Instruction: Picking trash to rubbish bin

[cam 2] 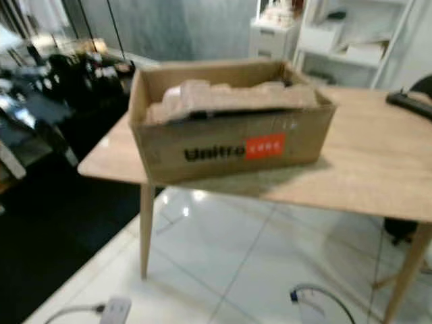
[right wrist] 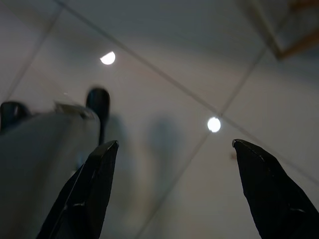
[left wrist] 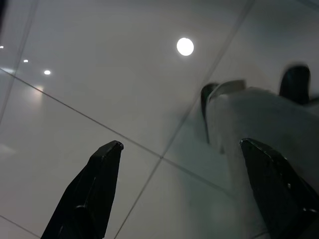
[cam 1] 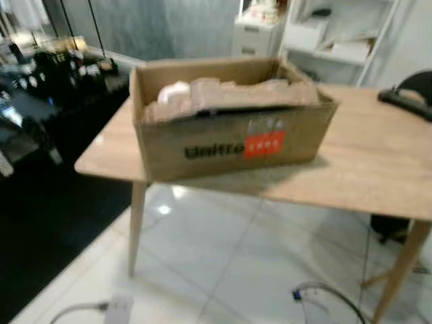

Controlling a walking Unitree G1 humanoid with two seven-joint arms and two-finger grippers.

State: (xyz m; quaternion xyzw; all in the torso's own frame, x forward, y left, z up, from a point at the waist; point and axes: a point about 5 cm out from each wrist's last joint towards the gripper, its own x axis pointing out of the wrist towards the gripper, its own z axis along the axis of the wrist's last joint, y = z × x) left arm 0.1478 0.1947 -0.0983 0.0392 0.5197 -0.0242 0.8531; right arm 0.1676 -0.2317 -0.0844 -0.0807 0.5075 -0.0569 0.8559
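- Sitting on the near left corner of a light wooden table (cam 1: 378, 162) is an open brown cardboard box (cam 1: 229, 145), printed with dark lettering and an orange-red label on its front wall.
- Inside that box lies crumpled beige packing paper and moulded card (cam 1: 229, 94), rising to about the rim; a paler, whitish wad shows at its left end. The blur makes it impossible to tell which piece counts as trash, and I cannot make out a rubbish bin.
- To the right of the box, at the table's far right edge, rests a flat black object (cam 1: 405, 102), too blurred to identify.
- Behind the box, beyond the table, stands a white shelving unit (cam 1: 337, 40) with pale items on its shelves.
- Left of the box, a dark area holds cluttered black equipment (cam 1: 47, 74), smeared by motion.
- Below the box, the glossy white tiled floor (cam 1: 223, 263) reflects ceiling lights; a pale part of my left arm shows near the table's left leg and a cable with a blue end (cam 1: 304, 294), on my right arm, shows further right.
- The left gripper (left wrist: 182, 149) hangs over the floor tiles with its two black fingers spread wide, holding nothing.
- The right gripper (right wrist: 174, 149) likewise points at the floor, fingers well apart and empty.
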